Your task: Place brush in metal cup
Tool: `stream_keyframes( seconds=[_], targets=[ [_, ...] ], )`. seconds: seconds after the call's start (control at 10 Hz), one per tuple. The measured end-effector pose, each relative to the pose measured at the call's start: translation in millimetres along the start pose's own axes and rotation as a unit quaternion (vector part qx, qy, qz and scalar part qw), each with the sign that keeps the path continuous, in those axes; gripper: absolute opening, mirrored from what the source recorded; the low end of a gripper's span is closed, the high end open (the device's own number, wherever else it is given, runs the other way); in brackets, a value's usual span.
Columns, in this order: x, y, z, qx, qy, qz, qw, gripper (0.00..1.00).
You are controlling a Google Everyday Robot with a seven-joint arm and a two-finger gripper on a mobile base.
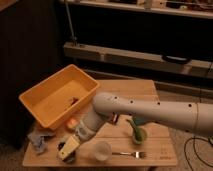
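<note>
My gripper (68,148) is low over the front left of the wooden table (150,95), at the end of the white arm (150,112) that reaches in from the right. A small dark round shape (61,146) shows right at and under the gripper. It may be the metal cup or the brush's bristle head; I cannot tell which. The gripper covers most of it. I cannot make out the brush's whitish handle, and no shiny steel cup shows apart from that dark shape.
A big orange bin (50,102) stands tilted at the table's left with a small red thing inside. A white cup (102,150), a fork (129,154) and a green cup (138,134) are to the gripper's right. A grey-blue cloth (40,140) lies to its left.
</note>
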Motion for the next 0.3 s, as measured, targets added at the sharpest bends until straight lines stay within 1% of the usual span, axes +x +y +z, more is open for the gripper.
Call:
stream_keyframes(
  seconds=[0.1, 0.2, 0.3],
  targets=[
    [6.0, -9.8, -9.0, 0.006, -0.007, 0.01, 0.9999, 0.8],
    [13.0, -17.1, -15.9, 0.011, -0.009, 0.016, 0.9998, 0.8],
    [11.6, -16.0, -15.0, 0.01, -0.008, 0.014, 0.9998, 0.8]
  ],
)
